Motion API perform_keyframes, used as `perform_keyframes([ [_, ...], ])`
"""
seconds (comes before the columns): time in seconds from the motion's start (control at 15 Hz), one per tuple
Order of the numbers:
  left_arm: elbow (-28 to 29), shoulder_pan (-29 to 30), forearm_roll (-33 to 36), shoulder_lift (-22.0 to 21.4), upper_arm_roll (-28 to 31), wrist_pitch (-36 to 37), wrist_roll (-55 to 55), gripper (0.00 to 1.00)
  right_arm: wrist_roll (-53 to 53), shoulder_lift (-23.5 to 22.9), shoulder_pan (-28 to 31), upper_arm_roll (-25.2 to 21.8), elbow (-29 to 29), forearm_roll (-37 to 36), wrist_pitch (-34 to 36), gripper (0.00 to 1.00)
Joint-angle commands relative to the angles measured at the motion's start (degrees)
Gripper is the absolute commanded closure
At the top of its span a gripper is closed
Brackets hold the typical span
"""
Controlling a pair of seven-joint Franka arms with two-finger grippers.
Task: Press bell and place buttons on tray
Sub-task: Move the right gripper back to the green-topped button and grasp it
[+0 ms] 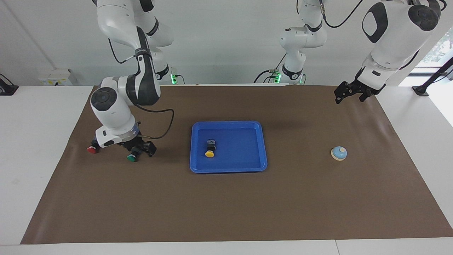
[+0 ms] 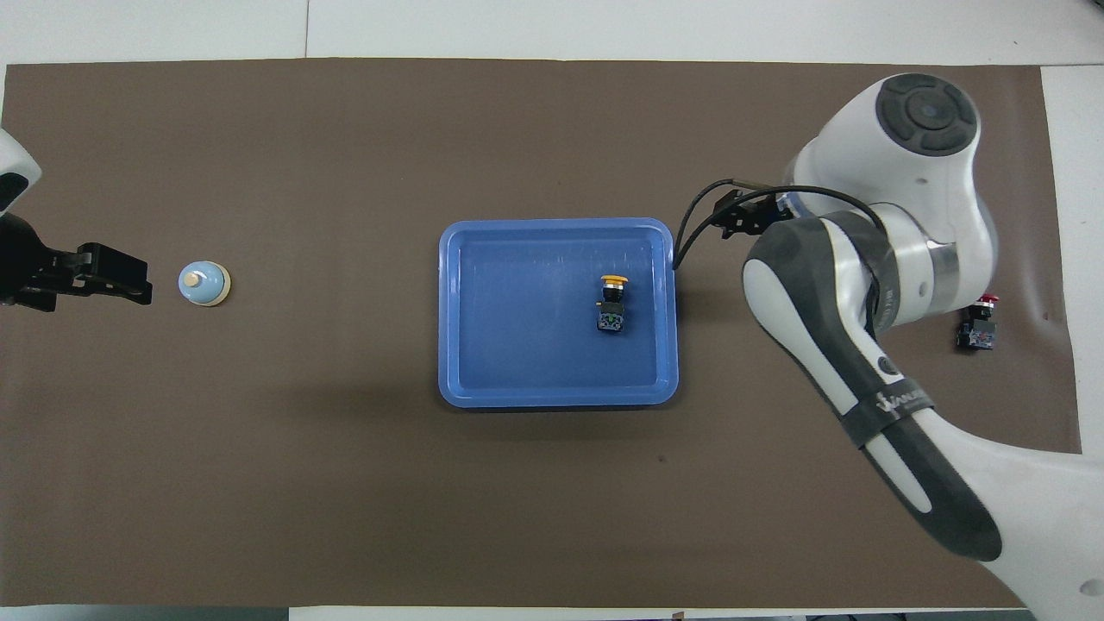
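Note:
The blue tray (image 1: 244, 148) (image 2: 517, 319) lies mid-table with the yellow button (image 1: 210, 150) (image 2: 612, 303) on its side inside it, untouched. Toward the right arm's end of the table, my right gripper (image 1: 137, 150) hangs open, low over the green button (image 1: 131, 158), its fingers still above the black body. The red button (image 1: 92, 149) (image 2: 978, 324) lies just beside it, closer to that end. In the overhead view the arm hides the green button. The bell (image 1: 339, 153) (image 2: 204, 284) stands toward the left arm's end. My left gripper (image 1: 350, 97) (image 2: 129, 285) waits open, raised by the mat's edge.
A brown mat (image 1: 226, 205) covers most of the white table (image 1: 35, 141). The right arm's black cable (image 1: 166, 127) loops between the green button and the tray. The right arm's forearm crosses that end of the mat in the overhead view.

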State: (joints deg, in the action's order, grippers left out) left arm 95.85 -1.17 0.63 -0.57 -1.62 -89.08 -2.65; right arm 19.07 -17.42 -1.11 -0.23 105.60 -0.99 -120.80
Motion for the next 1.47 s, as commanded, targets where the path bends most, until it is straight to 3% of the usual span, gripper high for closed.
perform_keyframes([
  [0.0, -0.23, -0.06, -0.37, -0.58, 0.21, 0.75, -0.34, 0.0, -1.85, 1.51, 2.86, 0.93, 7.76, -0.77, -7.76, 0.0],
  [0.27, -0.23, -0.06, -0.37, -0.58, 0.21, 0.75, -0.34, 0.0, -1.5, 1.59, 3.13, 0.93, 13.74, -0.77, -15.07, 0.0],
  [0.4, -0.23, -0.06, -0.28, -0.58, 0.21, 0.75, -0.34, 0.0, -1.49, 2.21, 3.05, 0.93, 15.68, -0.77, -15.43, 0.0],
  [0.47, -0.14, -0.06, -0.36, -0.58, 0.21, 0.75, -0.34, 0.0, -1.93, 2.21, 3.05, 0.93, 15.78, -0.77, -15.43, 0.05],
  [0.53, -0.23, -0.06, -0.28, -0.58, 0.21, 0.75, -0.34, 0.0, -2.2, 2.21, 3.13, 0.93, 15.78, -0.77, -15.43, 0.45],
  [0.6, -0.23, -0.14, -0.36, -0.58, 0.21, 0.75, -0.34, 0.0, -2.63, 2.21, 3.05, 0.93, 15.69, -0.77, -15.34, 0.93],
  [0.67, -0.14, -0.06, -0.28, -0.58, 0.21, 0.75, -0.34, 0.0, -2.64, 2.3, 2.87, 0.93, 15.69, -0.77, -15.0, 1.0],
  [1.0, -0.23, -0.06, -0.28, -0.58, 0.21, 0.75, -0.34, 0.0, -2.9, 3.17, 2.08, 1.02, 14.29, -0.77, -11.93, 1.0],
  [1.4, -0.23, -0.06, -0.28, -0.58, 0.21, 0.75, -0.34, 0.0, 6.12, 1.34, -7.12, 1.37, -1.94, 0.2, 4.33, 1.0],
])
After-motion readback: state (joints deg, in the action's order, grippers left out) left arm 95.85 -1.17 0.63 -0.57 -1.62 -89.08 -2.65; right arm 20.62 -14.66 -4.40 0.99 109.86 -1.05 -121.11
